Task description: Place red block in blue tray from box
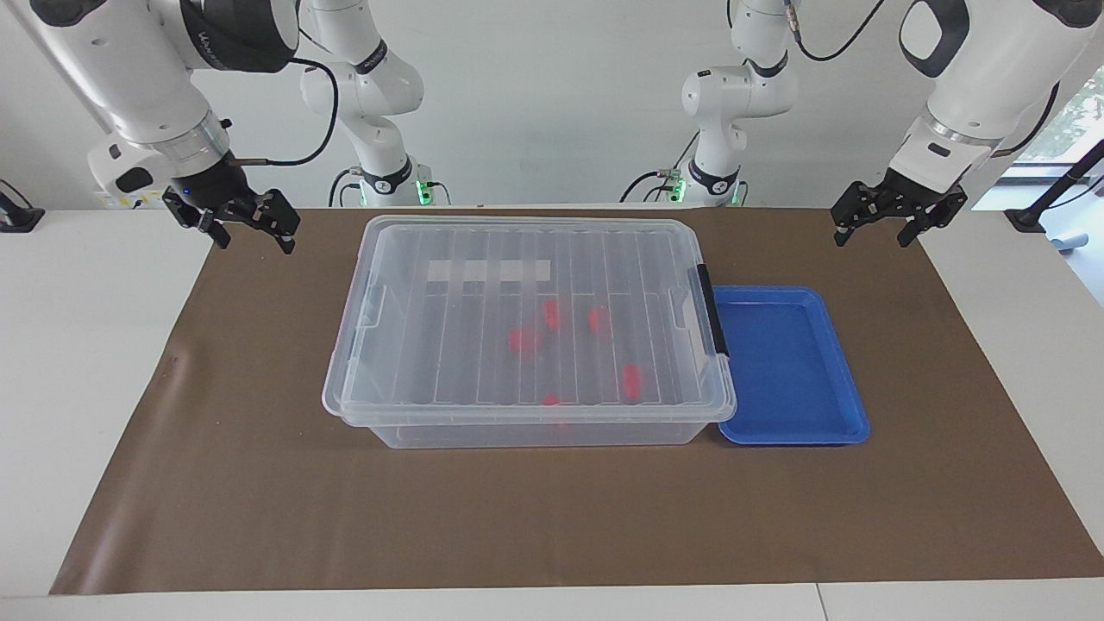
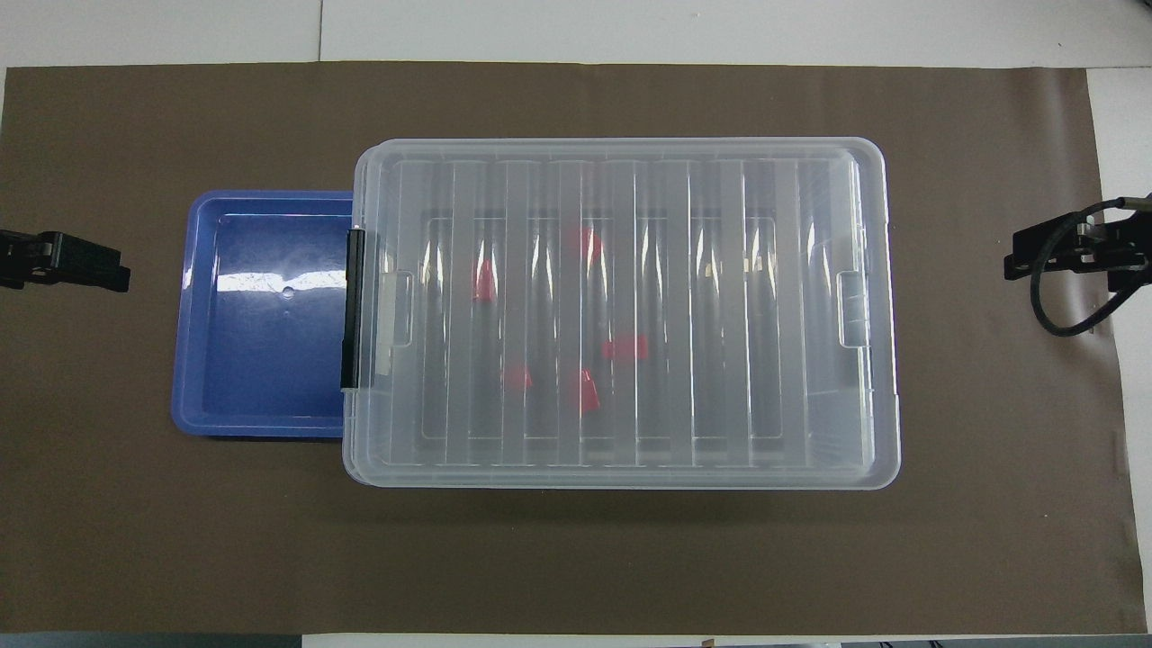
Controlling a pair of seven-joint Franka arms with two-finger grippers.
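While the lid covers the box, the left tool, wide open and empty, hangs nearest its black latch; right tool also wide open and empty.

White table with a brown mat against a plain white wall.
The mat covers most of the white tabletop; a window showing green foliage sits at one edge.

Clear ribbed box w/ red blocks, blue tray, brown mat.
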